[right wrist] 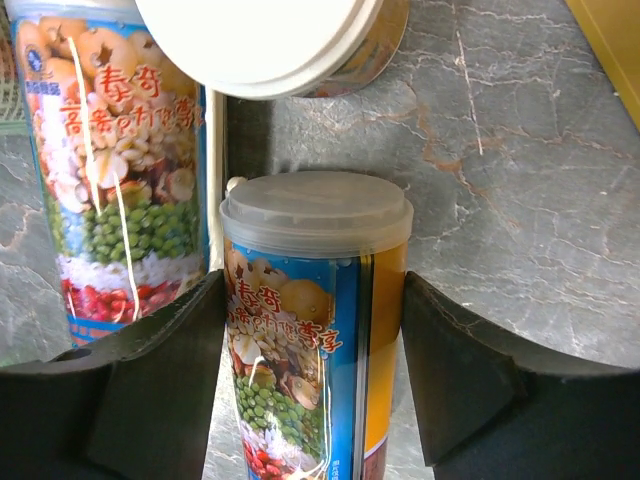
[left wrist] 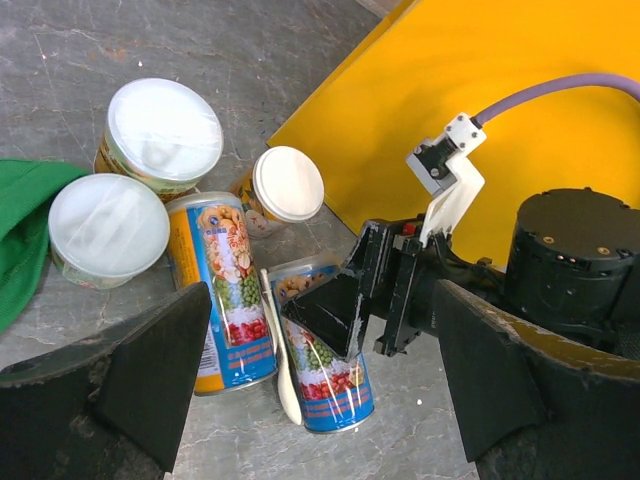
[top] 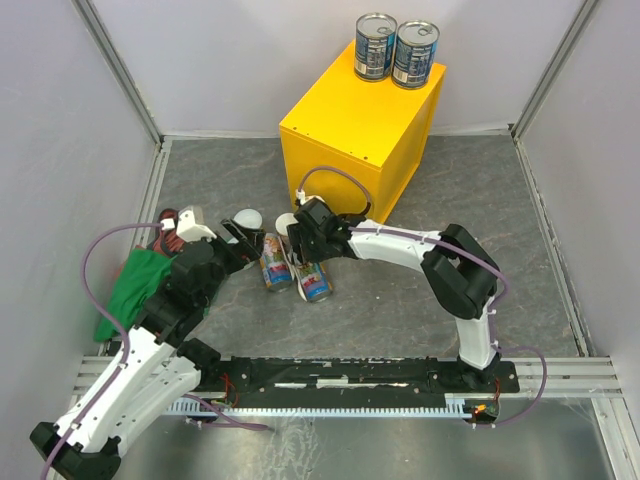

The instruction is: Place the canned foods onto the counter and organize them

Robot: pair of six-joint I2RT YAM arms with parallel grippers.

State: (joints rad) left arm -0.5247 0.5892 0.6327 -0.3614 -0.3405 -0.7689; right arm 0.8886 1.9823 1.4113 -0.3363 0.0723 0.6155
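Checking the edges first: what hems the arms in?

— Pale walls (top: 60, 150) close the table (top: 500, 200) on the left, far and right sides. The counter (top: 350, 120) stands near the far wall, and its near-left corner is just beyond the right gripper (right wrist: 312, 300). Bare grey table shows to the counter's right and past the right arm's elbow. On the left, a green cloth (top: 135, 285) and the left arm crowd the space.

And room on the counter itself?

— A blue-labelled can (top: 375, 47) and a second blue can (top: 415, 55) stand upright side by side along the far edge of its top. The rest of that top is bare yellow.

Which way do the tall cans lie?

— Both are on their sides on the table, long axes running near to far, lid ends toward the counter. The right gripper straddles the lid end of the right-hand tall can (right wrist: 315, 350), with a finger close on either side; whether they press it I cannot tell. The left-hand tall can (left wrist: 225, 290) lies just beside, with a thin white strip (left wrist: 283, 370) between them.

The small ones, and the left gripper?

— One small can (left wrist: 165, 130) and another small can (left wrist: 108, 225) stand upright by the cloth. A third small can (left wrist: 287, 183) stands upright near the counter's bottom edge. The left gripper (left wrist: 322, 295) hovers over the cluster, spread wide, holding nothing.
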